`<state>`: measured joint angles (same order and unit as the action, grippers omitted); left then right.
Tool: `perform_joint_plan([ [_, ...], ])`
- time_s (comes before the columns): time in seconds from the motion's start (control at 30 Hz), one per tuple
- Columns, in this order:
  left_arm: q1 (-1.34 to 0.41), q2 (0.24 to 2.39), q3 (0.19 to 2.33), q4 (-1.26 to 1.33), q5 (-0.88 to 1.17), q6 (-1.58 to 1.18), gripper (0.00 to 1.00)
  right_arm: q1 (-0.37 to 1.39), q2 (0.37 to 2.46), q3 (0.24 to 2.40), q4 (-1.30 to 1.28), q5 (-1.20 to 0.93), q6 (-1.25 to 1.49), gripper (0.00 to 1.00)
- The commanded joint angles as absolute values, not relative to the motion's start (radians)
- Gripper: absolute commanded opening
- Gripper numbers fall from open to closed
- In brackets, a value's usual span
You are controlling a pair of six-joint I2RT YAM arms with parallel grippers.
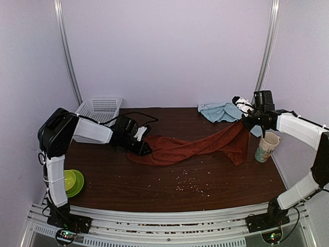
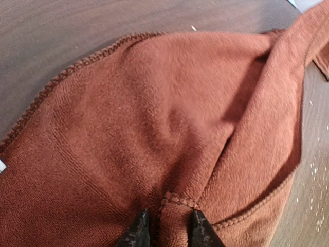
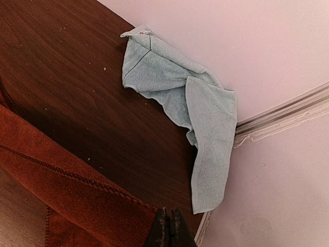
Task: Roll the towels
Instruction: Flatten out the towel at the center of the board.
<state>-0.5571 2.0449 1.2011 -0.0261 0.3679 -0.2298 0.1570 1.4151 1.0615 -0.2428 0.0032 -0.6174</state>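
Looking down on a rust-red towel (image 2: pixel 154 118), rumpled and covering nearly the whole frame, with a stitched hem along its upper-left edge. With a small hemmed fold between two part-open black fingers (image 2: pixel 139 230) at the bottom. Running toward the top-right corner in one long band. Lying on dark wooden worktop (image 2: pixel 77 25), flecked with pale crumbs (image 2: pixel 314 170) at right.

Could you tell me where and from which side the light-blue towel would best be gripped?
On the light-blue towel, probably the stitched hem, from above on the open side of the table: that edge lies flat and exposed, while the far side bunches against the wall.
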Motion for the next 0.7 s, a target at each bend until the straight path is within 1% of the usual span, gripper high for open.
perform_joint_plan([
  [0.0,-0.559,1.994,1.153,-0.015,0.388,-0.226,0.28,0.156,1.434,1.085,-0.227,0.033,-0.590,0.00],
  [0.07,-0.561,1.973,1.130,-0.001,0.369,-0.227,0.28,0.155,1.443,1.089,-0.227,0.037,-0.586,0.00],
  [0.13,-0.563,1.954,1.114,0.016,0.370,-0.227,0.33,0.155,1.452,1.093,-0.228,0.039,-0.585,0.00],
  [0.2,-0.565,1.939,1.106,0.021,0.369,-0.221,0.47,0.155,1.457,1.097,-0.229,0.041,-0.584,0.00],
  [0.23,-0.567,1.932,1.103,0.022,0.364,-0.219,0.51,0.155,1.459,1.099,-0.230,0.041,-0.583,0.00],
  [0.27,-0.570,1.925,1.098,0.025,0.356,-0.217,0.52,0.155,1.460,1.101,-0.232,0.042,-0.582,0.00],
  [0.57,-0.596,1.968,1.140,0.006,0.354,-0.177,0.52,0.156,1.466,1.103,-0.234,0.038,-0.583,0.00],
  [0.67,-0.603,1.998,1.177,-0.013,0.349,-0.166,0.49,0.158,1.469,1.104,-0.236,0.036,-0.583,0.00],
])
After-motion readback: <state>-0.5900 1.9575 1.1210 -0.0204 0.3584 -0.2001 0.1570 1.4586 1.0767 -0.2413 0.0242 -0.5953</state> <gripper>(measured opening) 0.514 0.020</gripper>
